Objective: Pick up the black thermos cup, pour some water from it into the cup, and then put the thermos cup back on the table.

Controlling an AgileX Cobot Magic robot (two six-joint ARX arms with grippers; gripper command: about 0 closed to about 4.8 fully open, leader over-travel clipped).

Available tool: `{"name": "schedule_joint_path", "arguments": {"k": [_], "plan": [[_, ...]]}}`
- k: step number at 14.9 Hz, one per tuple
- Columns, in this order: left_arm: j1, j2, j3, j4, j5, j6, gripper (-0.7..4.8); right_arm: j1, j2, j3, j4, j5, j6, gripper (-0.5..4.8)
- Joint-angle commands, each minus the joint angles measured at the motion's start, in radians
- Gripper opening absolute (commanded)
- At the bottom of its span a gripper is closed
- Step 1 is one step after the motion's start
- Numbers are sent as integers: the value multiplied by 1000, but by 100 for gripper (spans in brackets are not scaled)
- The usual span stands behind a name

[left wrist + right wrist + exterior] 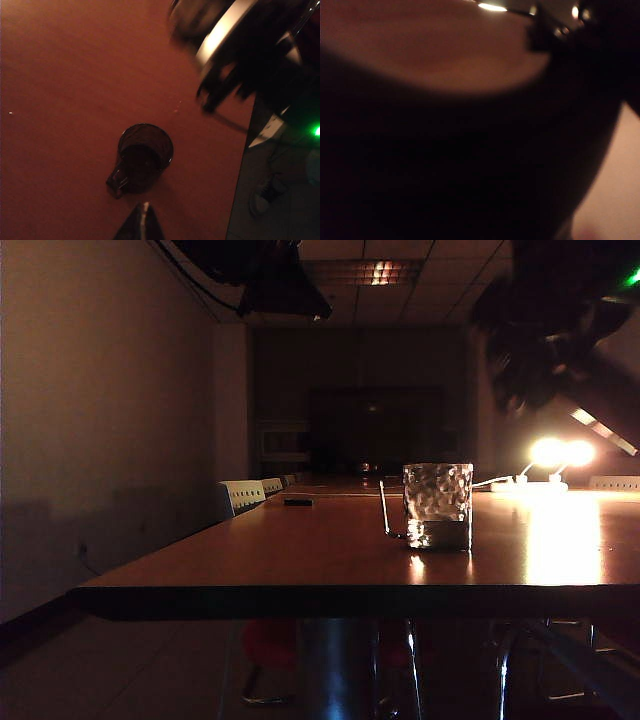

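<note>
The long glossy brown wooden table [300, 560] runs away into a dim room with a tiled ceiling, a dark back wall and two glaring lamps [560, 453] at its far right; pale chair backs [243, 496] line its left edge. Reflections streak the polished top, and a thick dark edge faces the camera.

The short clear glass cup [438, 505], its wall dimpled and sparkling, stands upright on the table toward the right. From above, in the left wrist view, its round mouth [145, 156] shows dark inside; whether it holds liquid cannot be told.

The tall black thermos cup [470, 165] fills the right wrist view as a smooth, blurred dark mass, lifted off the table. In the exterior view the right gripper [540, 350] hangs high at upper right, to the right of the glass; its jaws stand wide around the thermos. The left gripper [141, 227] is closed and empty, poised high above the table.
</note>
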Motion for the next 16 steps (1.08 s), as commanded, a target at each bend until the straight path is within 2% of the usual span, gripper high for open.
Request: {"name": "schedule_joint_path", "arguments": {"k": [1, 3, 6, 10, 11, 13, 14, 16], "plan": [[0, -8, 6, 2, 11, -4, -8, 0, -12, 9, 73, 48, 144, 138], [0, -8, 6, 1, 11, -7, -8, 0, -12, 9, 61, 34, 269, 138], [0, -8, 6, 1, 11, -7, -8, -23, -12, 9, -10, -51, 451, 138], [0, -8, 6, -1, 11, -7, -8, -127, -14, 9, -106, -291, 639, 138], [0, -8, 6, 0, 11, -6, -8, -154, -14, 9, -117, -374, 675, 138], [0, -8, 6, 0, 11, -7, -8, -216, -14, 9, -123, -617, 735, 138], [0, -8, 6, 1, 11, -7, -8, -238, -14, 9, -122, -670, 734, 138], [0, -8, 6, 4, 11, -7, -8, -268, -14, 9, -122, -678, 733, 139]]}}
